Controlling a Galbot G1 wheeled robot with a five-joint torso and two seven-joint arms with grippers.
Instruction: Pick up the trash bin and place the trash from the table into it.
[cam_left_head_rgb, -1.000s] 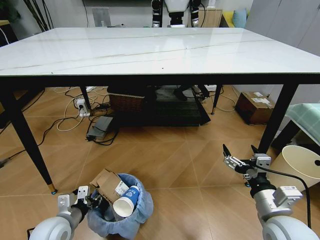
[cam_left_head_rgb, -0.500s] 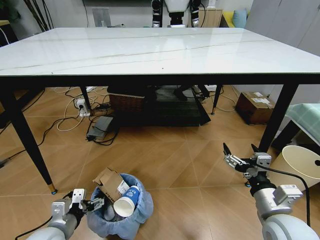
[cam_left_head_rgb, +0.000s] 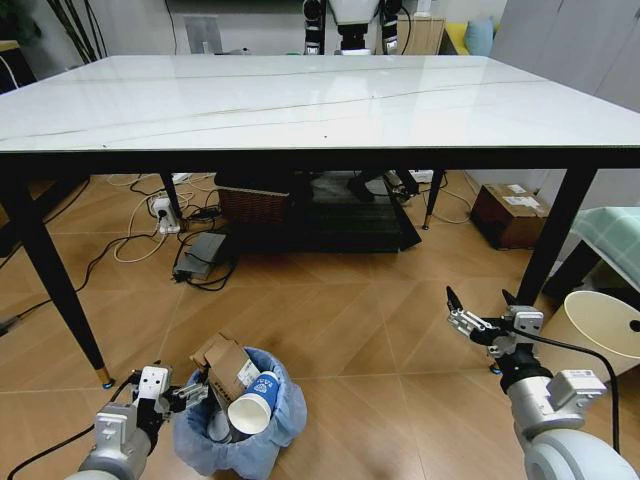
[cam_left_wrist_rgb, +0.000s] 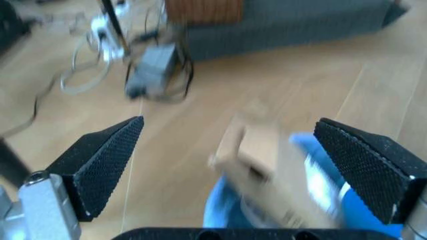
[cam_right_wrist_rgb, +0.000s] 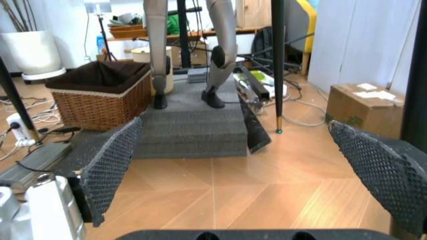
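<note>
The trash bin (cam_left_head_rgb: 262, 432), lined with a light blue bag, stands on the wooden floor in front of the table (cam_left_head_rgb: 300, 100). Trash sits in it: a brown cardboard box (cam_left_head_rgb: 222, 363) and a blue white-rimmed paper cup (cam_left_head_rgb: 250, 402) stick out of the top. My left gripper (cam_left_head_rgb: 190, 392) is open just beside the bin's left rim and holds nothing. Between its fingers in the left wrist view, the box (cam_left_wrist_rgb: 267, 170) and the blue bag (cam_left_wrist_rgb: 313, 200) lie beyond my left gripper (cam_left_wrist_rgb: 228, 125). My right gripper (cam_left_head_rgb: 478, 305) hovers open over the floor at the right, also empty (cam_right_wrist_rgb: 235, 125).
Black slanted table legs (cam_left_head_rgb: 55, 290) (cam_left_head_rgb: 553, 240) stand left and right. Under the table are cables with a power strip (cam_left_head_rgb: 165, 215), a wicker basket (cam_left_head_rgb: 255, 205) (cam_right_wrist_rgb: 100, 92) and a dark foam mat (cam_right_wrist_rgb: 193, 127). A cardboard box (cam_left_head_rgb: 510, 215) and a cream round pot (cam_left_head_rgb: 605, 325) sit at the right.
My left arm has risen, its gripper now open wider by the bin's left rim. The bin and my right arm have not moved.
</note>
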